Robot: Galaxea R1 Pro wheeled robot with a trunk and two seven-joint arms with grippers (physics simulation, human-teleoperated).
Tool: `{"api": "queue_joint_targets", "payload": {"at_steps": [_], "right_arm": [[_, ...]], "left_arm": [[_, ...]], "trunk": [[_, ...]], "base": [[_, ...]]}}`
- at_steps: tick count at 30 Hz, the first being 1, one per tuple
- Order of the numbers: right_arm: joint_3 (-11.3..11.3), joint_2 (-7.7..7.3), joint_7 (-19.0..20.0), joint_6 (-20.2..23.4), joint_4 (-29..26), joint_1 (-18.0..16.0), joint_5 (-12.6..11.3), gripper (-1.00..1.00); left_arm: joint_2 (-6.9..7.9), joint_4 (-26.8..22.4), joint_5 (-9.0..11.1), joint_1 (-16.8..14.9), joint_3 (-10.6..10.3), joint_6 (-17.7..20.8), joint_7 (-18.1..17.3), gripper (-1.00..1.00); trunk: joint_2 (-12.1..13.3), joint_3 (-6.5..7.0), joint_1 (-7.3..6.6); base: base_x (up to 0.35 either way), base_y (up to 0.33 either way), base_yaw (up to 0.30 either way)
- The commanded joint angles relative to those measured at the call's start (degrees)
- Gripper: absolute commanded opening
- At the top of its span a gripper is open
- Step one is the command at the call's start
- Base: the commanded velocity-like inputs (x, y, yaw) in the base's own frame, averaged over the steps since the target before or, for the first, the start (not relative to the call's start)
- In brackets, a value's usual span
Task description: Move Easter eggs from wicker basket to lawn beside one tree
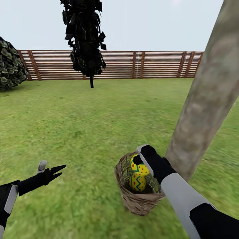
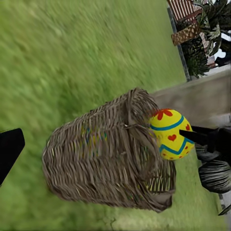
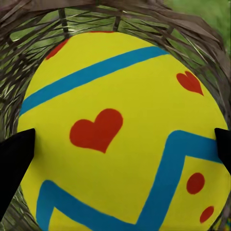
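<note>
The wicker basket (image 1: 136, 202) stands on the lawn (image 1: 83, 126) right beside the pale mottled trunk of the tree (image 1: 205, 99). My right gripper (image 1: 138, 158) reaches into the basket's mouth and is shut on the upper Easter egg (image 1: 141, 168), which sits at rim height. A second egg (image 1: 137, 183) lies lower inside; a third is hidden. In the right wrist view the held egg (image 3: 125, 134) spans between both fingertips (image 3: 17, 163), with basket weave (image 3: 29, 29) behind. The left wrist view shows the basket (image 2: 106, 159) and the egg (image 2: 171, 134) at its rim. My left gripper (image 1: 53, 167) hangs open over grass.
A dark, thin-trunked tree (image 1: 86, 39) stands far back before the brown slat fence (image 1: 132, 64). A leafy shrub (image 1: 10, 64) sits at the far left. Open grass stretches between me and the fence and around the pale trunk's foot.
</note>
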Motion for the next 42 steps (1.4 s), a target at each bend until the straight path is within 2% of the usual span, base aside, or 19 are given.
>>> {"api": "queue_joint_targets", "payload": {"at_steps": [1, 6, 18, 19, 22, 24, 26, 30, 34, 36, 38, 42], "right_arm": [[0.2, -0.15, -0.4, 0.4, -0.5, 0.0, -0.5, -1.0], [0.1, -0.81, -0.4, 0.4, -0.8, 0.0, -0.5, -1.0], [-0.4, -1.12, -0.4, 0.2, -3.7, 0.0, -0.6, -1.0], [-0.8, -1.25, -0.4, 0.1, -3.8, 0.0, -0.6, -1.0], [-6.2, -1.79, -0.2, 0.1, -4.7, 0.0, -0.6, -1.0], [-7.9, -1.9, 2.4, 0.1, -4.8, 0.0, -0.6, -1.0], [-8.3, -2.15, 8.1, 0.1, -4.7, 0.0, -0.5, -1.0], [-8.5, -3.94, 17.1, 0.0, -4.8, 0.0, -0.5, -1.0], [-8.5, -5.47, 27.1, -0.1, -4.8, 0.0, -0.5, -1.0], [-8.5, -7.14, 33.2, -0.2, -4.8, 0.0, -0.5, -1.0], [-8.5, -7.69, 35.4, -0.3, -4.8, 0.0, -0.5, -1.0], [-8.5, -7.84, 36.0, -1.0, -4.7, 0.0, -0.6, -1.0]], "left_arm": [[-0.01, 0.0, 0.0, 0.0, 0.1, 0.3, -0.1, 1.0], [-0.02, 0.0, 0.0, 0.0, 0.1, 0.3, -0.1, 1.0], [-0.02, 0.0, 0.0, 0.0, 0.0, 0.3, 0.0, 1.0], [-0.02, 0.0, 0.0, 0.0, 0.0, 0.3, 0.0, 1.0], [-0.02, 0.0, 0.0, 0.0, 0.0, 0.2, 0.0, 1.0], [-0.02, 0.0, 0.0, 0.0, 0.0, 0.2, 0.0, 1.0], [-0.02, 0.0, 0.0, 0.0, 0.0, 0.2, 0.0, 1.0], [-0.02, 0.0, 0.0, 0.0, 0.0, 0.2, 0.1, 1.0], [-0.02, 0.0, 0.0, 0.0, 0.0, 0.2, 0.1, 1.0], [-0.02, 0.0, 0.0, 0.0, 0.0, 0.2, 0.1, 1.0], [-0.02, 0.0, 0.0, 0.0, 0.0, 0.2, 0.1, 1.0], [-0.03, 0.0, 0.0, 0.0, 0.0, 0.2, 0.3, 1.0]], "trunk": [[0.0, 0.18, -0.05], [0.1, 1.28, -0.18], [0.2, 3.94, -0.49], [0.2, 4.16, -0.51], [0.3, 4.83, -0.59], [0.3, 5.27, -0.64], [0.3, 5.71, -0.69], [0.4, 6.6, -0.79], [2.0, 7.32, -1.67], [2.8, 7.68, -2.11], [3.6, 8.04, -2.55], [5.2, 8.75, -3.43]], "base": [[-0.261, 0.0, 0.0], [-0.161, 0.0, 0.0], [-0.127, 0.0, 0.0], [-0.003, 0.0, 0.0], [-0.009, 0.0, 0.0], [-0.224, 0.0, 0.0], [-0.314, 0.0, 0.0], [-0.335, 0.0, 0.0], [-0.338, 0.0, 0.0], [-0.338, 0.0, 0.0], [-0.338, 0.0, 0.0], [-0.244, 0.0, 0.0]]}}
